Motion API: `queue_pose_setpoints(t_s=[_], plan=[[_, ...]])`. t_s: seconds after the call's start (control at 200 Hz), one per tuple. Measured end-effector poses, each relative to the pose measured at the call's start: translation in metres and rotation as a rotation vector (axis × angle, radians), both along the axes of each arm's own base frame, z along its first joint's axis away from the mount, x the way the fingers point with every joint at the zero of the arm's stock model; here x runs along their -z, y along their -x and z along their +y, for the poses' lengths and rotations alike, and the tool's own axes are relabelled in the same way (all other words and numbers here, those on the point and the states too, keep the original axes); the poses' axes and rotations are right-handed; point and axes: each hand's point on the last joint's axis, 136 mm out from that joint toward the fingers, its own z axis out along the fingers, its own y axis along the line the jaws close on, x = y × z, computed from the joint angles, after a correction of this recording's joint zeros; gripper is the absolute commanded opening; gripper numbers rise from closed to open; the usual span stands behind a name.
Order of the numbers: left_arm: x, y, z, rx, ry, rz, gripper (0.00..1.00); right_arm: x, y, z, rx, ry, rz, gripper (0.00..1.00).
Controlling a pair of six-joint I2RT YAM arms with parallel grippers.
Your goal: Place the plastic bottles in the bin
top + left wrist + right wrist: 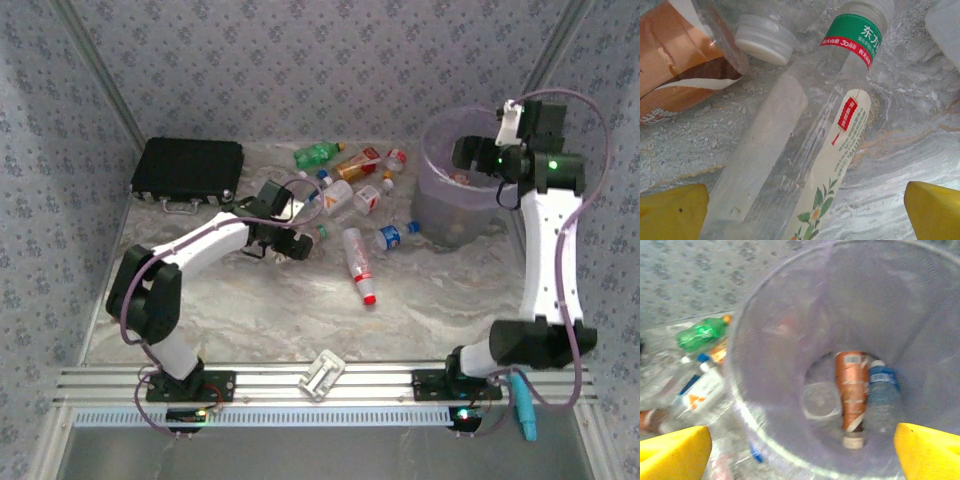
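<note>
A clear bottle (805, 150) with a green and red label is seen lying flat on the marble table (910, 150), directly under the left gripper (802, 215). Its long axis is set on a slant between the 2 yellow fingers (675, 212), green-banded end pointing away from the wrist, so a slight wrist turn is judged to be needed before the body is squeezed squarely. The left jaws are spread wide and nothing is held. The other loose bottles (350, 190) are clustered just beyond, nearer the bin. At the far right the bin (430, 150) is placed, with the right gripper (800, 452) above its mouth, wide apart and empty.
</note>
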Motion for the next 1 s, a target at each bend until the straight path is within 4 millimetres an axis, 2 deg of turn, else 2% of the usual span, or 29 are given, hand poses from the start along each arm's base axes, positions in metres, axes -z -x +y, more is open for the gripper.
queue_pose_setpoints(t_s=[0.26, 0.535, 0.74, 0.999], plan=[[0.024, 0.001, 0.000, 0.001, -0.035, 0.029, 1.00, 0.011, 0.038, 0.078, -0.256, -0.195, -0.024, 0.96], [0.040, 0.011, 0.001, 0.013, -0.067, 0.053, 0.95, 0.034, 0.066, 0.137, -0.473, -0.316, 0.030, 0.96], [0.052, 0.017, -0.001, 0.023, -0.086, 0.069, 0.85, 0.064, 0.075, 0.158, -0.523, -0.351, 0.086, 0.96], [0.055, 0.022, -0.003, 0.022, -0.092, 0.077, 0.68, 0.078, 0.073, 0.163, -0.504, -0.391, 0.059, 0.95]])
